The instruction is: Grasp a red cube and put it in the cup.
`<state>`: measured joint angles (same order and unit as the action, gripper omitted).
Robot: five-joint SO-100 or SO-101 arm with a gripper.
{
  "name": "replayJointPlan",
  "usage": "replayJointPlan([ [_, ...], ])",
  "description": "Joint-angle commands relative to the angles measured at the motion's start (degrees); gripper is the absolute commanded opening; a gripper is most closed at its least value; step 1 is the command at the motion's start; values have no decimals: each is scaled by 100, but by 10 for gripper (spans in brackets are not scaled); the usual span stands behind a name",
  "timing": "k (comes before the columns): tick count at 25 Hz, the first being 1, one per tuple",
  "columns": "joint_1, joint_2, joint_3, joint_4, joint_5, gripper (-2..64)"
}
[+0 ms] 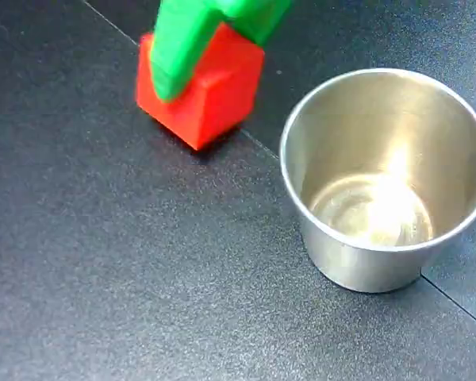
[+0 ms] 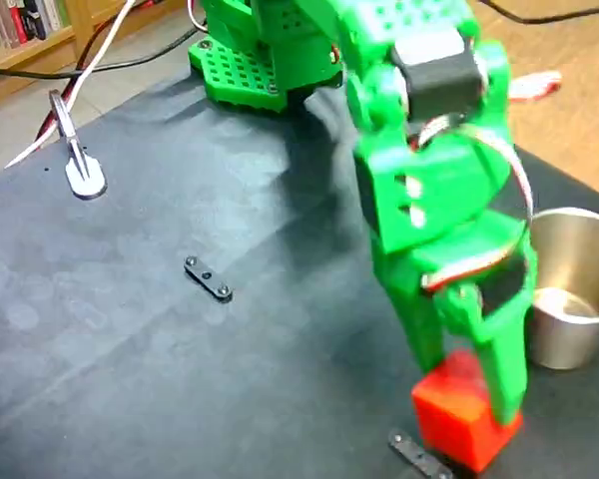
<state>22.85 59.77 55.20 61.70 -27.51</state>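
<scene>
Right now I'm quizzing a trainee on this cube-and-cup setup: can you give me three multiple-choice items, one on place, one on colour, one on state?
1. Where is the red cube?
A. inside the cup
B. on the dark table, outside the cup
C. on the cup's rim

2. What colour is the tool?
A. green
B. white
C. black

3. What state is the cup in?
A. tipped over
B. upright and holding the cube
C. upright and empty

Answers: 1 B, both fixed views show the cube beside the cup on the table. 2 A, its fingers are bright green. 3 C, its shiny bare bottom shows.
</scene>
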Motion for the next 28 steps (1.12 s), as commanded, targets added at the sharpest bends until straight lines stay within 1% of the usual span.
replayJointPlan([
  [1, -18, 703, -88, 35, 44, 12],
  [5, -53, 791, -88, 35, 44, 12],
  [12, -114, 1714, -70, 35, 44, 12],
  [16, -378, 2171, -9, 44, 44, 12],
  [20, -659, 2777, 545, 44, 44, 12],
  [28, -1187, 4069, 2232, -18, 44, 12],
])
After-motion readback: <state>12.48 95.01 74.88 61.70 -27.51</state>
